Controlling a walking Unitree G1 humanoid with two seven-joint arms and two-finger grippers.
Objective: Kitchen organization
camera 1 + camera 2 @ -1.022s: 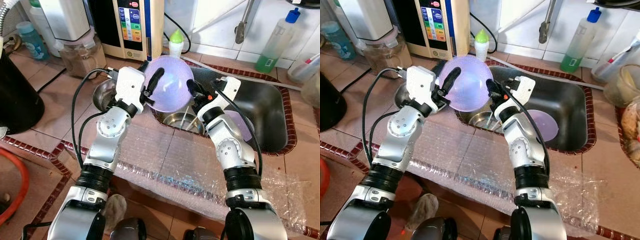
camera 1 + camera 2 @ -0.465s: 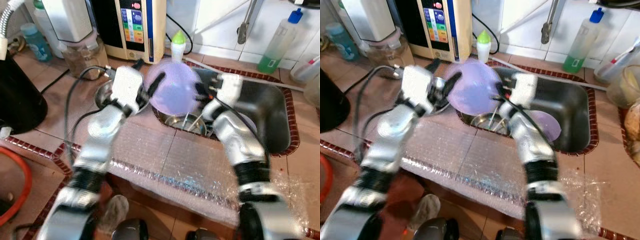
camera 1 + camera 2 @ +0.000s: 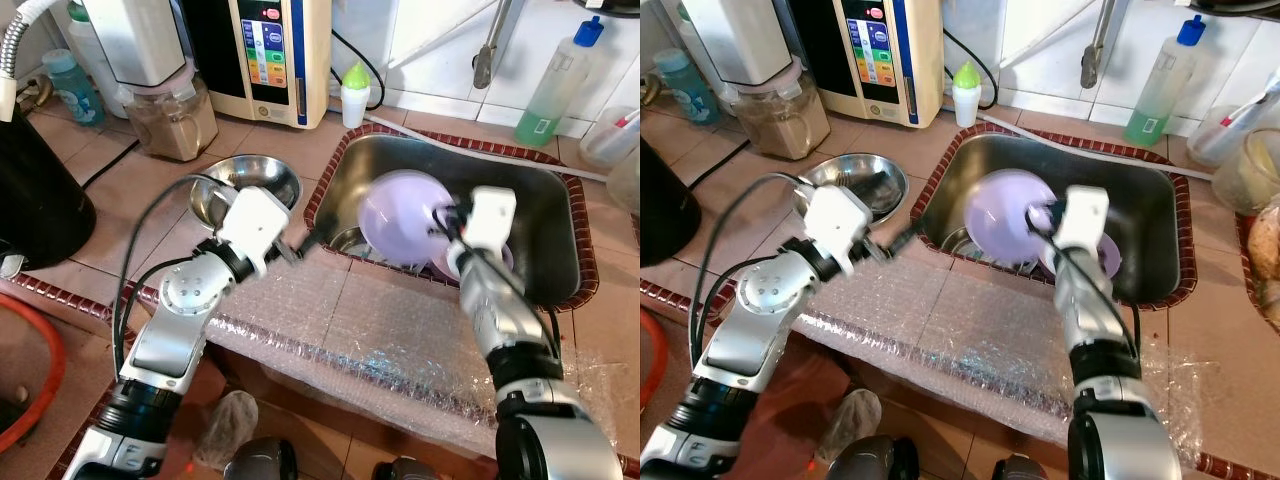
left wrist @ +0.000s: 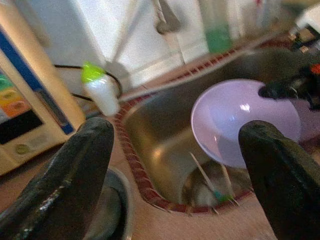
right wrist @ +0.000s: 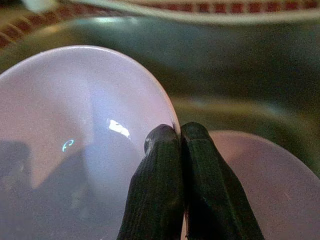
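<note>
Right hand (image 5: 175, 135) pinches lilac bowl (image 3: 400, 205) rim over sink (image 3: 540, 200) — left hand (image 4: 175, 165) released.

Left pincer (image 4: 175, 150) agape, right pincer (image 5: 179, 137) pinched tight.

Tiled counter (image 3: 110, 200) with a sunken steel sink (image 3: 545, 215). Just past the left gripper (image 3: 300, 245) sits a steel bowl (image 3: 245, 185); bubble wrap (image 3: 360, 335) lies under both arms, and a blue-capped bottle (image 3: 354, 92) stands beyond the right gripper (image 5: 172, 137).
</note>
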